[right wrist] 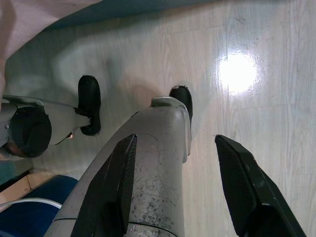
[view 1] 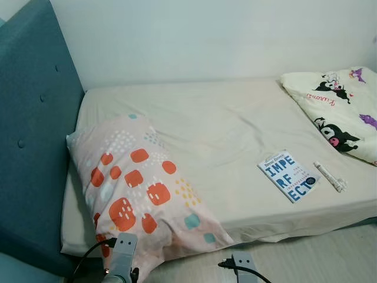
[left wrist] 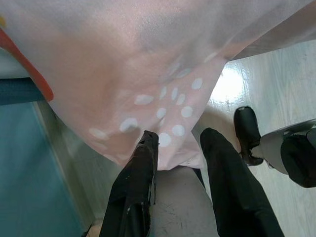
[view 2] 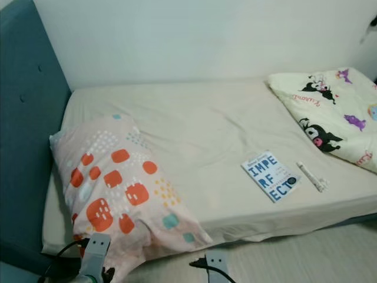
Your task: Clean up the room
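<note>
Over bed edge (view 1: pixel 306 215), pillow (view 1: pixel 138 186) corner overhanging

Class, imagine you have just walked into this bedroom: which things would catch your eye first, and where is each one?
The pale pink pillow with orange and teal blotches stands out first, lying at the head end of the bed beside the teal padded headboard and overhanging the mattress edge. Next comes the white book with big blue letters near the front edge, and the cream cartoon-print blanket bunched at the far end.

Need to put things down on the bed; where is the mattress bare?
Bare sheet runs between the pillow and the book, and back to the wall. The right end is crowded: book, a small white tube and the cartoon blanket.
</note>
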### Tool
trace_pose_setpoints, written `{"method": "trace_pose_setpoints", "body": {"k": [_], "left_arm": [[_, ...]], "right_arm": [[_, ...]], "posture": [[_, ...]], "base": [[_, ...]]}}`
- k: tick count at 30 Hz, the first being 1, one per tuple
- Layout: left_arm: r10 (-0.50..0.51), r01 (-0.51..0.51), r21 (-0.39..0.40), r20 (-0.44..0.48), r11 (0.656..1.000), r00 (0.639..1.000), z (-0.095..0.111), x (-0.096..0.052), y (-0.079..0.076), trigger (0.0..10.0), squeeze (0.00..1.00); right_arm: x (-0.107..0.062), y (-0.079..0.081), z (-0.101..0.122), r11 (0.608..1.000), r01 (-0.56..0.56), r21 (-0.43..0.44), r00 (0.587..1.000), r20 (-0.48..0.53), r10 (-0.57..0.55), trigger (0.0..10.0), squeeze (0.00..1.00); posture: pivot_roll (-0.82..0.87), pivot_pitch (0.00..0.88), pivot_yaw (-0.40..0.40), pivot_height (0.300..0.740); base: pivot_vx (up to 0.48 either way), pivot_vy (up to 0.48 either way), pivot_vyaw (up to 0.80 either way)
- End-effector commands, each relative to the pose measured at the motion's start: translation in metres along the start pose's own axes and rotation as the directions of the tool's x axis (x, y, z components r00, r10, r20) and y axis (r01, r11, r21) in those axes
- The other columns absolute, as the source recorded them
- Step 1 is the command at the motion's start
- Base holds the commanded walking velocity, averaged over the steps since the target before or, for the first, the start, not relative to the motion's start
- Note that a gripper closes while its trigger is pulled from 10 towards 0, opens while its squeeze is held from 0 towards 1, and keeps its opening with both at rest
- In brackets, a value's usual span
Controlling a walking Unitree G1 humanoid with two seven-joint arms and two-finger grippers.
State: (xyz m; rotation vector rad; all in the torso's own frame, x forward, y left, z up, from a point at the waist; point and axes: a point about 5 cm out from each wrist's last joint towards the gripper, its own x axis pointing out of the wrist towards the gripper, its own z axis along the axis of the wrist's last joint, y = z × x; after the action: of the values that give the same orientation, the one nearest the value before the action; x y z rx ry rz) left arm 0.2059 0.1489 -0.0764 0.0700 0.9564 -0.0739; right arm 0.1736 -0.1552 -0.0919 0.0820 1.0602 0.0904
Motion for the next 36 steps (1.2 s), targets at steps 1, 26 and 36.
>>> {"method": "trace_pose_setpoints", "body": {"k": [1, 26, 36], "left_arm": [[0.004, -0.005, -0.015, -0.029, 1.000, 1.000, -0.009, -0.001, 0.003, 10.0, 0.00], [0.008, -0.007, 0.013, -0.024, 1.000, 1.000, -0.003, 0.000, 0.007, 10.0, 0.00], [0.031, -0.031, 0.018, -0.015, 0.999, 0.999, 0.004, 0.000, 0.011, 10.0, 0.00]], "right_arm": [[0.000, 0.002, -0.008, 1.000, -0.001, 0.006, 1.000, -0.027, 0.001, 10.0, 0.00], [0.000, 0.012, -0.013, 0.999, -0.007, 0.046, 1.000, -0.027, 0.008, 10.0, 0.00], [0.001, 0.017, -0.012, 0.999, -0.020, 0.030, 0.999, -0.028, 0.021, 10.0, 0.00]], "posture": [[0.04, 0.000, 0.055, 0.740], [0.02, 0.000, 0.105, 0.740], [0.04, 0.000, 0.108, 0.740]], "base": [[0.000, 0.000, 0.00], [0.000, 0.000, 0.00], [0.000, 0.000, 0.00]]}}
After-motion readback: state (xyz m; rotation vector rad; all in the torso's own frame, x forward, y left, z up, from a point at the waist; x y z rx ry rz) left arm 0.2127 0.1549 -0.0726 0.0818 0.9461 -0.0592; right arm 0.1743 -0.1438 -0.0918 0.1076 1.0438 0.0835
